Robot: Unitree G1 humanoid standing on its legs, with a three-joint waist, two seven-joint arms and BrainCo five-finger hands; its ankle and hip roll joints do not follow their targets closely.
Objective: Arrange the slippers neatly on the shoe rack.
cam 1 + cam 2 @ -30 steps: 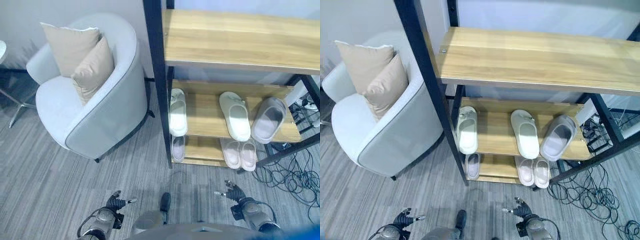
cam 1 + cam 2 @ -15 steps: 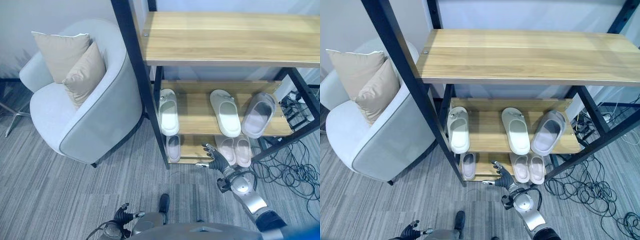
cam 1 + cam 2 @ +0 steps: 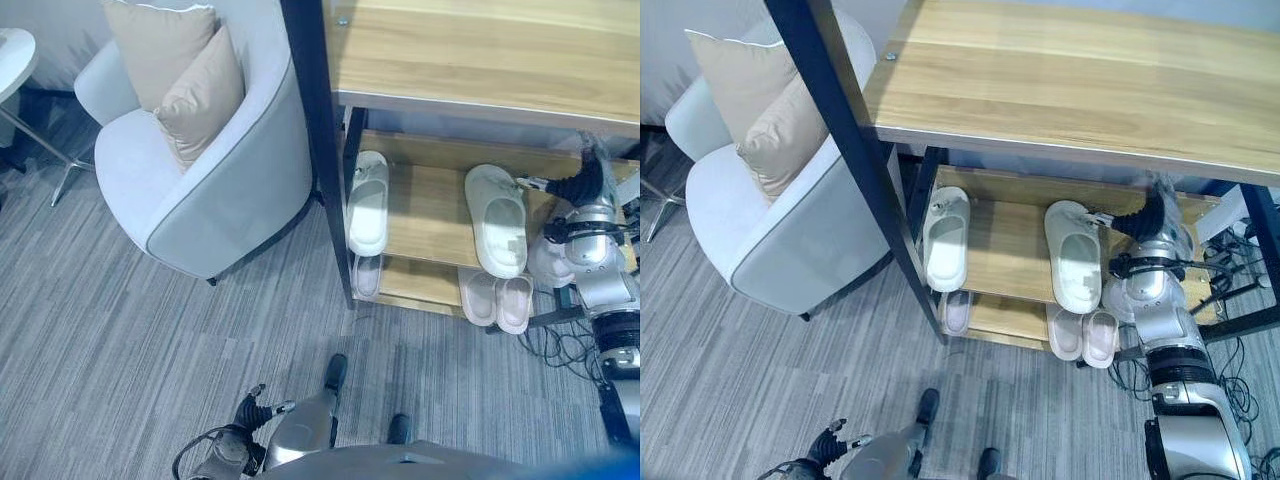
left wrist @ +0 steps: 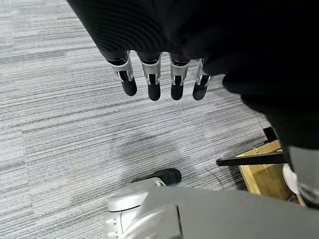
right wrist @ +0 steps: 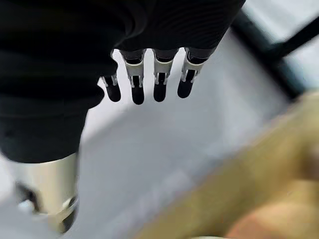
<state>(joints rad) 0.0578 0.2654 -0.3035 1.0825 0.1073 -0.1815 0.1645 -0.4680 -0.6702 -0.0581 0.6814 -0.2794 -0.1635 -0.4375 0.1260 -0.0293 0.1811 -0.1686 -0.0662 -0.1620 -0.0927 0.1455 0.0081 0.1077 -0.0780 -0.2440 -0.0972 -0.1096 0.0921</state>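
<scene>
The shoe rack's middle shelf (image 3: 430,205) holds a white slipper (image 3: 368,203) at its left end and another white slipper (image 3: 497,220) further right. A grey slipper (image 3: 553,262) at the right end is mostly hidden behind my right forearm. My right hand (image 3: 583,190) reaches in under the top shelf, just above that grey slipper. Its fingers (image 5: 146,82) are straight and hold nothing. On the bottom shelf lie a single pinkish slipper (image 3: 366,275) and a pinkish pair (image 3: 497,298). My left hand (image 3: 245,415) hangs low over the carpet, fingers (image 4: 154,82) straight.
A grey armchair (image 3: 210,190) with two beige cushions stands just left of the rack's black post (image 3: 318,150). The wide wooden top shelf (image 3: 480,50) overhangs the middle shelf. Cables (image 3: 560,345) lie on the floor at the rack's right end. A small white table (image 3: 10,60) is at the far left.
The camera has shifted. My right arm has risen from beside the bottom shelf to the right end of the middle shelf, over the grey slipper. The left hand stays low.
</scene>
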